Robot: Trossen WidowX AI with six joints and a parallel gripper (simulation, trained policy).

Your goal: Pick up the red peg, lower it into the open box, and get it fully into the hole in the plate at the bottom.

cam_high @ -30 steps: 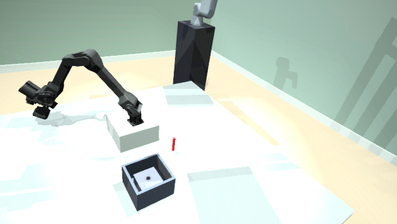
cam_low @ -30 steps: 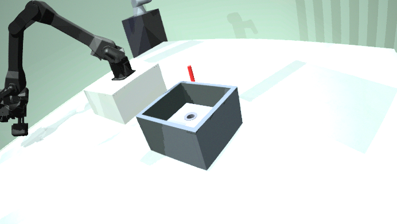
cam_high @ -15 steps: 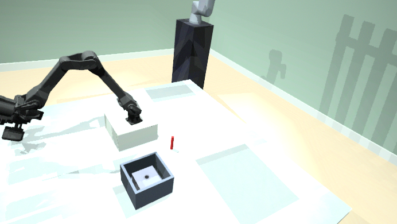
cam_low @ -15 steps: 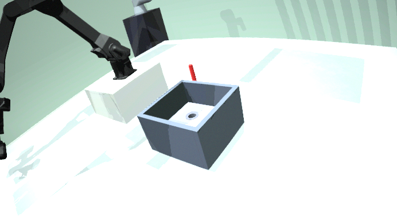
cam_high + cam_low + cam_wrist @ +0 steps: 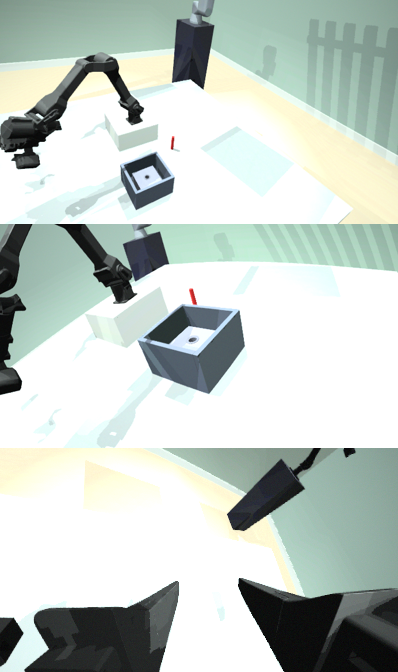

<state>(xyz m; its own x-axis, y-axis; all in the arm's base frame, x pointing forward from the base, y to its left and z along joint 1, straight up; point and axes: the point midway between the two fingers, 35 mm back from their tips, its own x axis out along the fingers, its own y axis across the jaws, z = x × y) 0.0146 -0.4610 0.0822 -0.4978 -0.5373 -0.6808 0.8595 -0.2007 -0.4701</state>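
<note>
Your wrist view shows the black two-finger gripper [image 5: 27, 161] [image 5: 9, 380] [image 5: 208, 583] released, with nothing between its spread fingers; the exterior view crops it at the left edge. Both outside views show you the open blue-grey square box [image 5: 155, 196] [image 5: 224, 353] and the pale plate [image 5: 154, 172] [image 5: 205, 335] inside, its round hole [image 5: 146, 177] [image 5: 192, 339] unfilled. Beyond the box, the slim red peg [image 5: 172, 143] [image 5: 192, 296] stands upright on the white table [image 5: 201, 120] [image 5: 302, 353]; only the top view gives you its foot, which the box hides in the exterior one. Farther off, all three views show you a dark pedestal [image 5: 184, 43] [image 5: 138, 258] [image 5: 267, 495].

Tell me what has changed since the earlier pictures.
The arm has swung its hand toward the near side of the top view, and the shadows have shifted. Nothing was taken hold of or let go; the hand is open. The red peg still stands outside the open box, which stayed put.
</note>
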